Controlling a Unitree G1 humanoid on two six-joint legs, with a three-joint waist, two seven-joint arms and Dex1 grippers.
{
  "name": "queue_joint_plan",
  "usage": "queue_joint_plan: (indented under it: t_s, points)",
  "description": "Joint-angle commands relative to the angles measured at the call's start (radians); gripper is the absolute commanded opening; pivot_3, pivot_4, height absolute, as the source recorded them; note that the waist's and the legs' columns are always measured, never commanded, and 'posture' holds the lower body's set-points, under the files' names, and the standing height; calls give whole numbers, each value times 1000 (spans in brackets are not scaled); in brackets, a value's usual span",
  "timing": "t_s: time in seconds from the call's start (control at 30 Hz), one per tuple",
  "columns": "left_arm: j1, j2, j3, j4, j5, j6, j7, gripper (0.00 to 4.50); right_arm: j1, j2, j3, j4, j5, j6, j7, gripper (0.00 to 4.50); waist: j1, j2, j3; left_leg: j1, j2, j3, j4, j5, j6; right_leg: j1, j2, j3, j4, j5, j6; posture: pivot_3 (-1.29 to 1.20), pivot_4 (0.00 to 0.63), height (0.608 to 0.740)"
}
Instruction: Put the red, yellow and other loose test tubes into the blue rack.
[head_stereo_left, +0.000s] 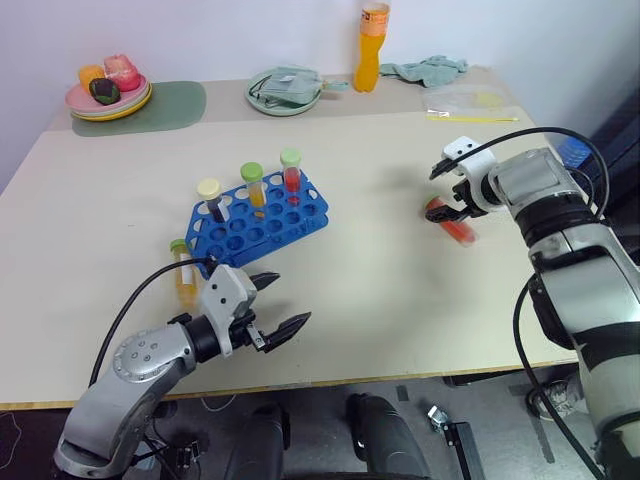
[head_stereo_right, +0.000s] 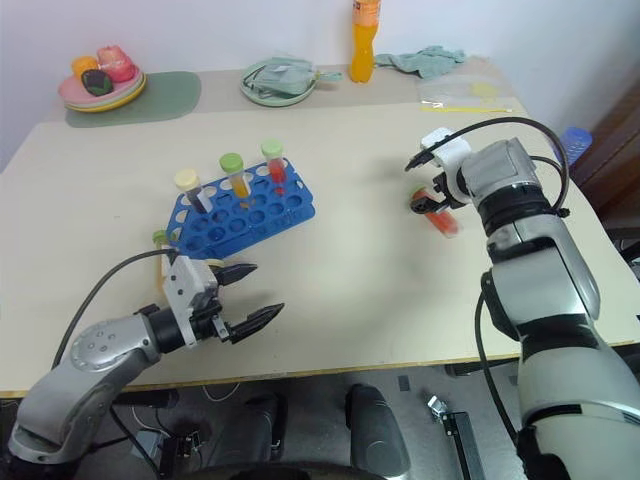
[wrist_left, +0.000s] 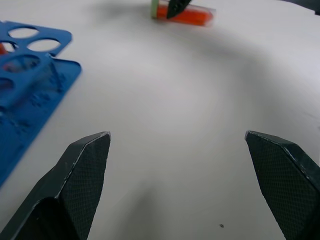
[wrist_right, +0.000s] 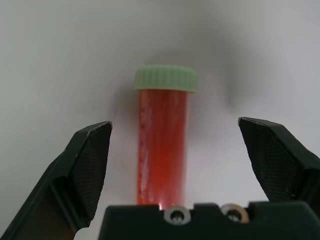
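From the head camera, the blue rack sits a little left of the table's middle, set at a slant, with three capped tubes upright in its back row: a dark one with a cream cap, a yellow-orange one with a green cap and a red one with a pale green cap. At about eight o'clock from the rack, just beside its near corner, a yellow tube with a green cap lies loose on the table. Out at three o'clock, well apart from the rack, a red tube lies on its side under the right gripper, whose fingers are spread wide around it without touching. The left gripper hangs near the front edge, at six o'clock from the rack, fingers apart and holding nothing.

The left wrist camera looks between its two open fingers across bare table, the rack's edge to one side and the red tube beyond.

The right wrist camera looks straight down on the red tube, clear plastic, red liquid, ribbed pale green cap, lying midway between the open fingers.
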Motion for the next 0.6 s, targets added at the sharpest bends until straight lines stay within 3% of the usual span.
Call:
queue_joint_plan:
  t_s: [0.03,0.13,0.3,0.33,0.47,0.57,0.6]
  points:
    - [20,7,-3,-50,17,-37,4,4450,-45,13,-8,73,-34,-40,31,4500,1,0,0,0,0,0,0,0,0,0,0,0,0,0,0,0,150,740]
    - [32,4,-15,-53,34,-50,10,4500,-60,27,-17,117,-51,-60,39,3667,1,0,0,0,0,0,2,0,0,0,0,0,1,0,0,0,150,740]
    - [37,-2,-31,-37,53,-76,7,4500,-83,34,-28,141,-71,-79,49,1079,1,1,0,0,0,0,5,0,0,0,0,0,5,0,0,0,150,740]
    - [37,-2,-34,-32,57,-83,5,4500,-88,33,-30,138,-75,-81,50,772,1,1,0,0,0,0,5,0,0,0,0,0,5,0,0,0,150,740]
    - [43,-6,-25,-14,72,-117,7,4500,-68,16,-64,46,-48,-124,95,720,0,1,0,0,0,0,10,0,0,0,1,0,10,0,0,0,150,740]
    - [63,-14,15,3,76,-134,33,4500,62,-3,-190,-257,71,-166,121,720,-1,2,0,0,0,0,13,0,1,0,1,0,13,0,0,0,150,740]
    - [69,-37,52,22,84,-148,70,4500,176,20,-282,-471,163,-191,109,720,0,2,0,0,0,-1,13,0,1,0,1,1,13,0,0,0,150,740]
